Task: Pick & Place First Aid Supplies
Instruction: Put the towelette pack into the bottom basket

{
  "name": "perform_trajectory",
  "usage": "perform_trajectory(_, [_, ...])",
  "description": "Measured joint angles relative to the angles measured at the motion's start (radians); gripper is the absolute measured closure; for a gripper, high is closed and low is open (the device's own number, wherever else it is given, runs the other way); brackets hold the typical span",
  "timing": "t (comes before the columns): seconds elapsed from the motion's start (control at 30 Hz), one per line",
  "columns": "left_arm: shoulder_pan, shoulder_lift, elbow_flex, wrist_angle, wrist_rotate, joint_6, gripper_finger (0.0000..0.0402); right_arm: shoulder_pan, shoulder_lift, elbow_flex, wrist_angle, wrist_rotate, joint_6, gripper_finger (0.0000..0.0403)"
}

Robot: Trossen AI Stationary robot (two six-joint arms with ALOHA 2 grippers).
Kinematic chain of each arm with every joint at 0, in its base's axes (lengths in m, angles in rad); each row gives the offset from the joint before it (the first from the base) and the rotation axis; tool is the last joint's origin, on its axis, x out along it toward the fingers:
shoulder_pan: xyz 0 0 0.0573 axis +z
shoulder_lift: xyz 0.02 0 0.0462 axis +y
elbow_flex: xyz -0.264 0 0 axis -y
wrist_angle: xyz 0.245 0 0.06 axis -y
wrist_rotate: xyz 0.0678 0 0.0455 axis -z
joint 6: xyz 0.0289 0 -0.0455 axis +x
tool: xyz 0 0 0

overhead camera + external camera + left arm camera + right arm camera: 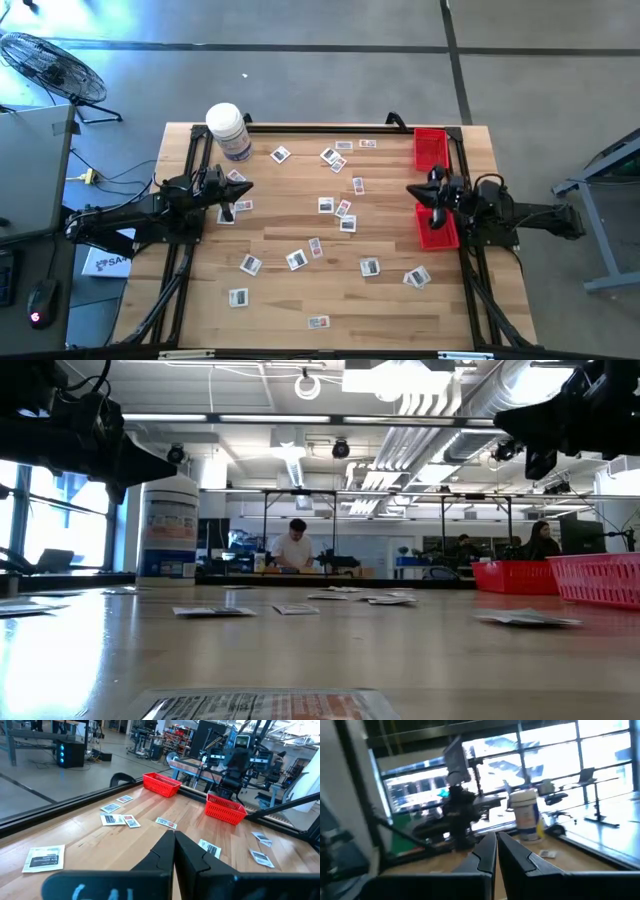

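Observation:
Several small flat white packets with dark and reddish print lie flat and scattered over the wooden table; some show in the left wrist view and the low view. My left gripper hangs shut above the table's left side, pointing level toward the right. My right gripper hangs shut above the table's right side, between the two red baskets, tipped slightly up. Neither holds anything.
Two red mesh baskets stand along the right edge, one far and one nearer. A big white jar with a bluish label stands at the far left corner. A black frame rims the table. People work in the room beyond.

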Motion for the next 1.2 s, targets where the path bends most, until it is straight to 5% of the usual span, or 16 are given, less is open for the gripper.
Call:
perform_trajectory(0.2, [0.000,0.000,0.000,0.000,0.000,0.000,0.0401,0.000,0.007,0.000,0.001,0.225,-0.013,0.0391])
perform_trajectory(0.3, [0.000,0.000,0.000,0.000,0.000,0.000,0.0401,0.000,0.023,0.000,0.022,0.230,0.058,0.0391])
perform_trajectory(0.5, [0.000,0.000,0.000,0.000,0.000,0.000,0.0401,0.001,0.174,0.000,0.243,0.066,0.134,0.0391])
perform_trajectory(0.87, [0.000,0.000,0.000,0.000,0.000,0.000,0.0401,0.084,0.709,0.024,0.621,-0.219,0.110,0.0391])
perform_trajectory(1.2, [0.000,0.000,0.000,0.000,0.000,0.000,0.0401,0.293,1.053,0.226,0.378,-0.227,0.081,0.0353])
